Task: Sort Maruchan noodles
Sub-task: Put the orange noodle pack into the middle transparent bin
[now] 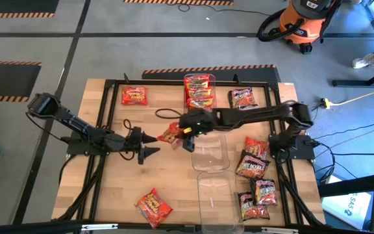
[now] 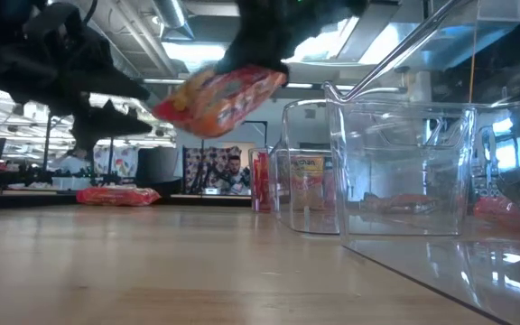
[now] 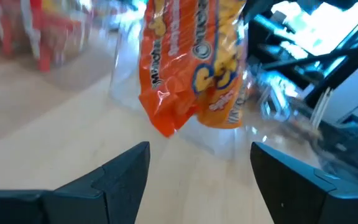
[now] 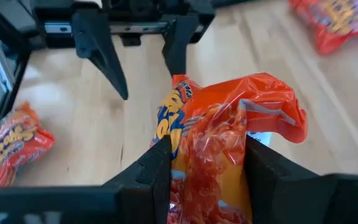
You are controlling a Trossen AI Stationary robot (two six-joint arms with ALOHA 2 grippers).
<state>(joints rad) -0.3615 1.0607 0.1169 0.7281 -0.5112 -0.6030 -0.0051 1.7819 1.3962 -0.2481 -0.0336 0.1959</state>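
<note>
Right gripper [image 4: 207, 162] is clamped on one orange-red noodle packet [image 4: 229, 137], held clear above the table [image 1: 109, 195]. The packet is crinkly and glossy with yellow lettering, its crumpled end sticking out past the fingers. Left gripper [image 1: 153, 145] sits just beside the packet, jaws spread wide and holding nothing. Clear bins [image 1: 211, 153] stand directly below and beside the right gripper.

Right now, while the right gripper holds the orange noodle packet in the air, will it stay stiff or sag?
Probably part stiff: the orange noodle packet hangs straight from the right gripper. Its crinkled loose end looks floppy and likely slippery.
</note>
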